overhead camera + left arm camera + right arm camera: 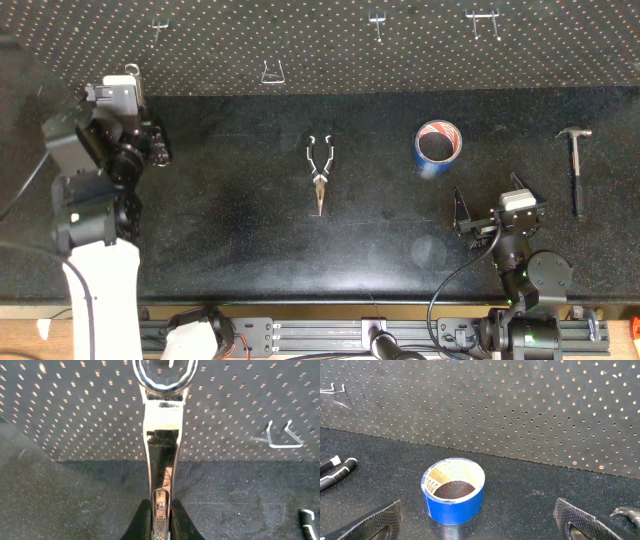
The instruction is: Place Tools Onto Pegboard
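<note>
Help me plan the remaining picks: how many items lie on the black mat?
3: pliers at centre, blue tape roll right of them, hammer far right. The left arm may hide others.

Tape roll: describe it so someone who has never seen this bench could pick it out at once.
On the black worktop below the pegboard, look at the right half. Between the pliers and the hammer sits the tape roll, hole up. It alone is round and blue; its neighbours are long, thin tools.
</note>
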